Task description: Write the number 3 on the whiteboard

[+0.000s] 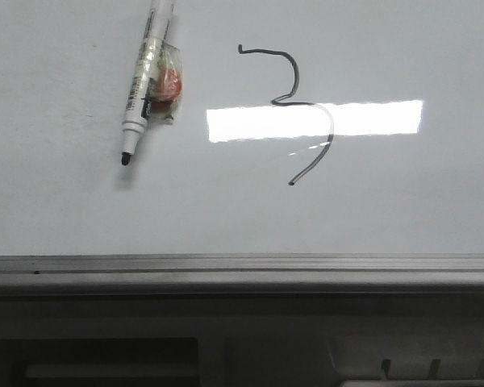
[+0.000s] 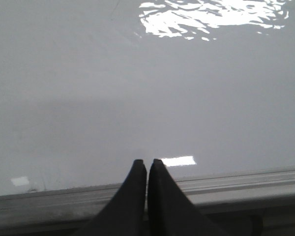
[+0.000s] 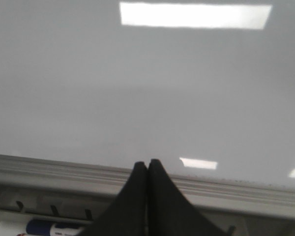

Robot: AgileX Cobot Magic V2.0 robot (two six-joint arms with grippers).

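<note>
Whiteboard [image 1: 81, 201] carries one number 3 [image 1: 294, 105], one marker [image 1: 145, 72]; both tools, left tool [image 2: 147, 164] and right tool [image 3: 147, 164], clenched empty.

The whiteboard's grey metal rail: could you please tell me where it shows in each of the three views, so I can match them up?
Front view: the grey metal rail runs straight across the picture, below the number 3 and the marker.
Left wrist view: it crosses just behind the shut left gripper.
Right wrist view: it crosses behind the shut right gripper.
Shared landmark: the glossy whiteboard surface with its bright light reflection.
</note>
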